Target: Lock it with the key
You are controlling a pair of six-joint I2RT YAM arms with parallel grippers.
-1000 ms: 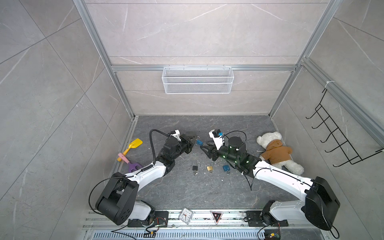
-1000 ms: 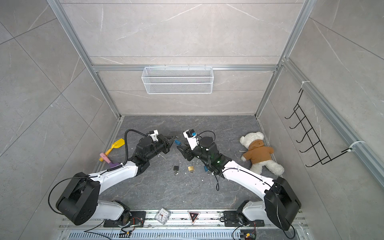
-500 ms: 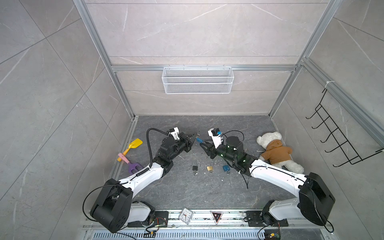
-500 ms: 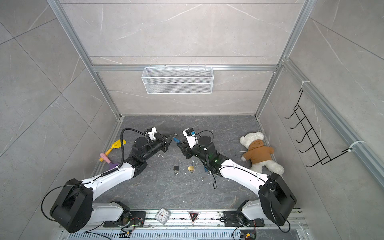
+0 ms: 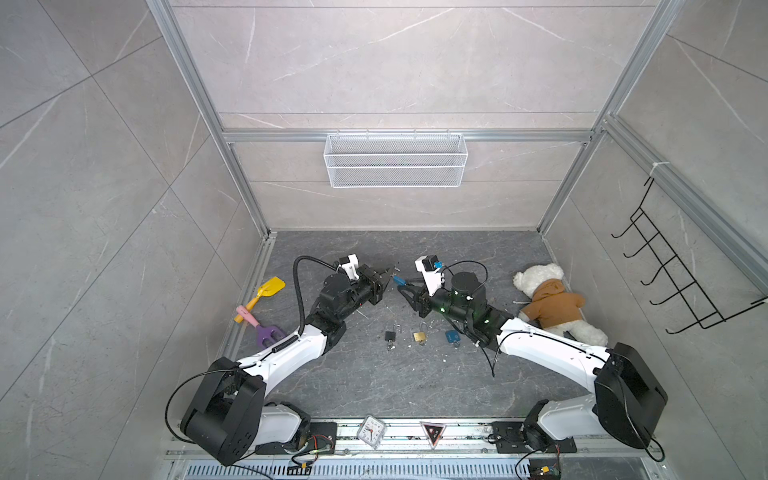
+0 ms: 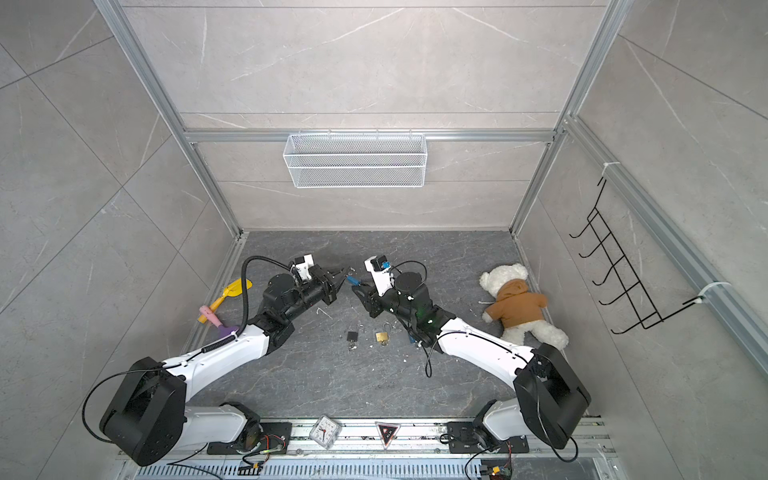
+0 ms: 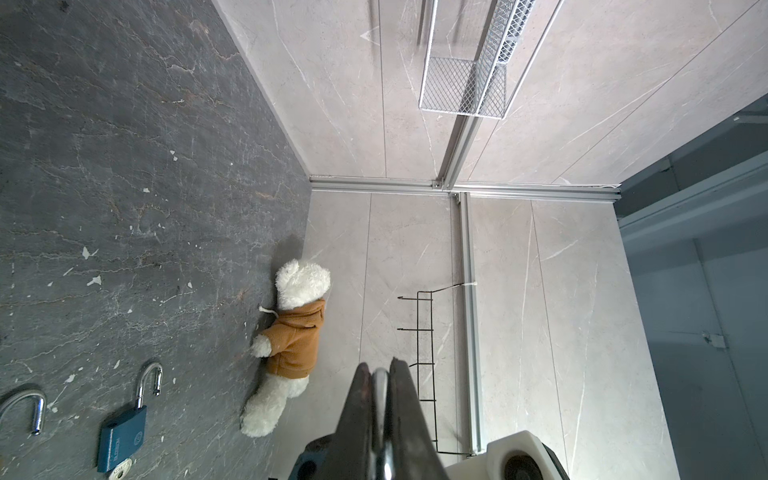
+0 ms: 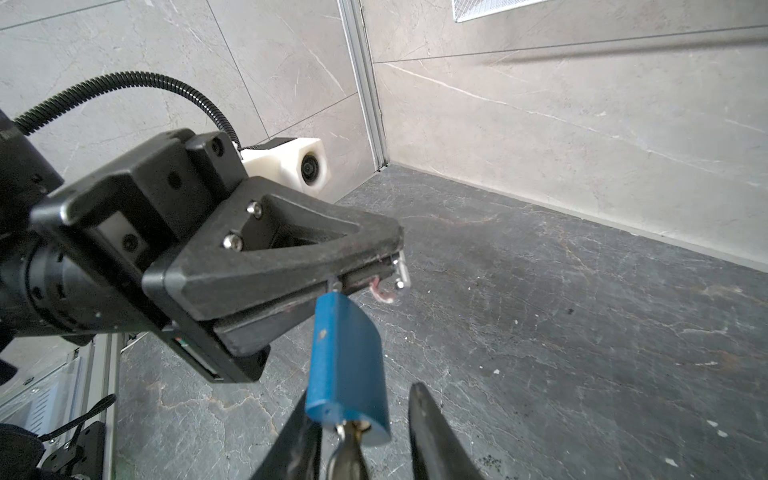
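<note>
A light blue padlock [image 8: 347, 357] hangs in the air between my two arms, also visible in both top views [image 5: 400, 280] [image 6: 353, 280]. My left gripper [image 7: 379, 368] [image 8: 397, 268] is shut on its silver shackle [image 7: 380, 384]. A key [image 8: 347, 451] sits in the lock's bottom. My right gripper [image 8: 361, 399] [image 5: 406, 287] stands around that key. One of its fingers [image 8: 430, 432] is clearly apart from the key, so the jaws are open.
On the dark floor below lie a black padlock [image 5: 390, 336], a brass padlock [image 5: 419, 336] and a dark blue padlock [image 5: 452, 336] [image 7: 122, 432]. A teddy bear [image 5: 552, 301] lies at the right wall. Toy tools [image 5: 266, 309] lie at the left. A wire basket [image 5: 395, 160] hangs on the back wall.
Both grippers have moved a little toward the back wall with the blue padlock between them. The right gripper's jaws have come closer together around the key.
</note>
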